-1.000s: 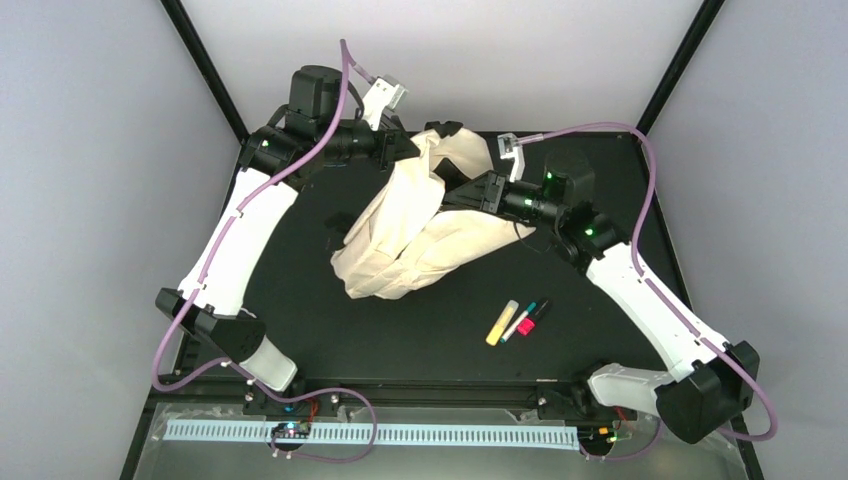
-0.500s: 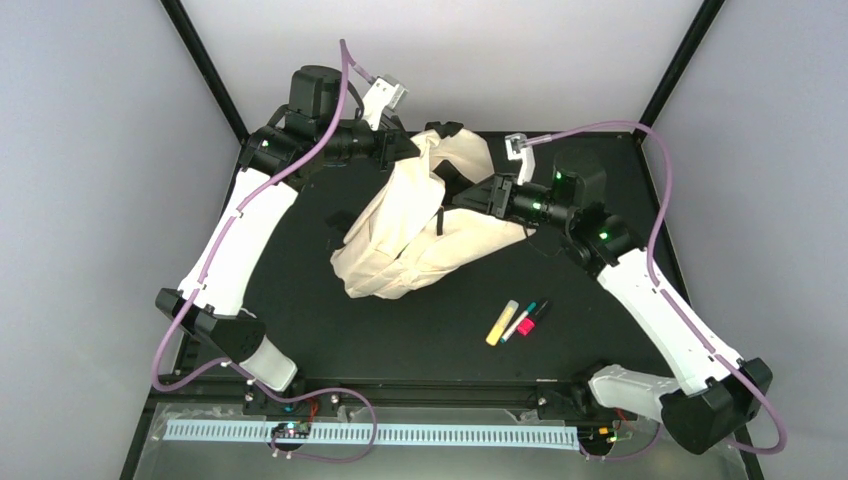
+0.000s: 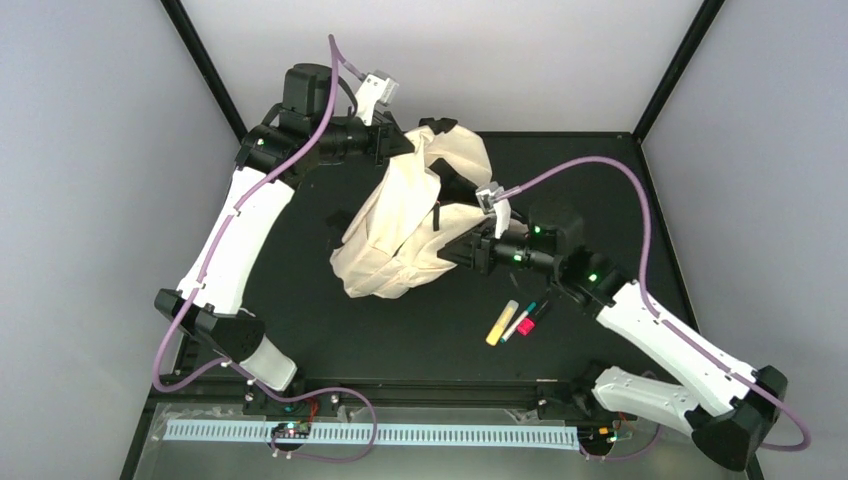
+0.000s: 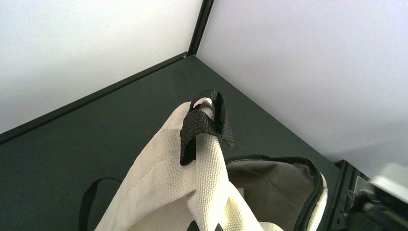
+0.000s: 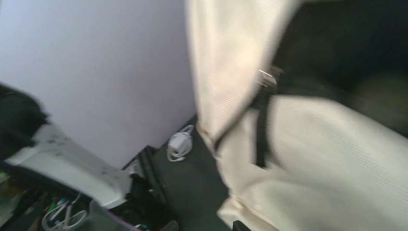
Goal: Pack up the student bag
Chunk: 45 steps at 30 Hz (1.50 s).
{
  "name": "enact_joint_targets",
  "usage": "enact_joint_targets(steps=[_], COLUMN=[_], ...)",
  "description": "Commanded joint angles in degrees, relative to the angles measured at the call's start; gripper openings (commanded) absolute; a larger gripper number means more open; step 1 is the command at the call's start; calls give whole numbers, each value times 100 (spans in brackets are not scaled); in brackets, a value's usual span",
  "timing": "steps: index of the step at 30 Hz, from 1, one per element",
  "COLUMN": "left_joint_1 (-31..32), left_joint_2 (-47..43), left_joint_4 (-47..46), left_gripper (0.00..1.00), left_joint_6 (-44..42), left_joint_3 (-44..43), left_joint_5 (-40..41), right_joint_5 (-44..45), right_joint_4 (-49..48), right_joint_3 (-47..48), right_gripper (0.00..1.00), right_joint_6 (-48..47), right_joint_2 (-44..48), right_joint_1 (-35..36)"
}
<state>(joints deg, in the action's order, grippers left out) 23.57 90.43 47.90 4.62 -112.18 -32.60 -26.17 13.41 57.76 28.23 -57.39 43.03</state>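
The student bag (image 3: 400, 225), cream-beige fabric with black straps, stands bunched up in the middle of the black table. My left gripper (image 3: 408, 147) is shut on the fabric at its top and holds it up. In the left wrist view the cloth is pinched at the left gripper (image 4: 206, 226), under a black loop handle (image 4: 207, 122). Beside it gapes the mouth with its grey lining (image 4: 274, 185). My right gripper (image 3: 452, 256) is at the bag's near right side. In the blurred right wrist view the right gripper (image 5: 204, 226) is open over bare table, its right finger against the bag (image 5: 337, 159).
Three pens lie near the right arm: a yellow highlighter (image 3: 502, 322), a white pen with a teal cap and a black marker with a pink cap. A coiled white cable (image 5: 180, 144) lies on the table left of the bag. Walls enclose the table's far edge and sides.
My right arm has swung from the bag's far right side down to its near right side. The bag's right part still reaches out to the right. The left gripper keeps its hold.
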Motion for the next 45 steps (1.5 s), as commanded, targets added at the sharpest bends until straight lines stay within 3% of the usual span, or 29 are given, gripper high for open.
enact_joint_targets(steps=[1, 10, 14, 20, 27, 31, 34, 45], left_joint_1=[-46, -46, -46, -46, -63, -89, -90, -90], left_joint_2=[-307, -467, -498, -518, -476, -466, -440, -440], left_joint_4=[-673, -620, -595, -592, -629, -624, -621, -632], left_gripper=[2, 2, 2, 2, 2, 1, 2, 2], left_joint_6=[205, 264, 240, 217, 253, 250, 257, 274], left_joint_3=[-45, 46, 75, 57, -55, -108, -136, -176], left_joint_5=[-136, -310, -372, -424, -443, -464, -493, -528], right_joint_5=[916, 1080, 998, 747, 420, -511, -517, -229], right_joint_4=[-1101, -2273, -2368, -2780, -3049, -3873, -3669, -3825], right_joint_3=[-525, -582, -266, -340, -696, -1153, -1051, -1019], right_gripper=[31, 35, 36, 20, 25, 29, 29, 16], right_joint_6=[298, 110, -120, 15, 125, 159, -54, -38], right_joint_2=[80, -575, -820, -1080, -994, -873, -986, -1167], right_joint_1=[29, -61, -86, -139, -148, -207, -245, -353])
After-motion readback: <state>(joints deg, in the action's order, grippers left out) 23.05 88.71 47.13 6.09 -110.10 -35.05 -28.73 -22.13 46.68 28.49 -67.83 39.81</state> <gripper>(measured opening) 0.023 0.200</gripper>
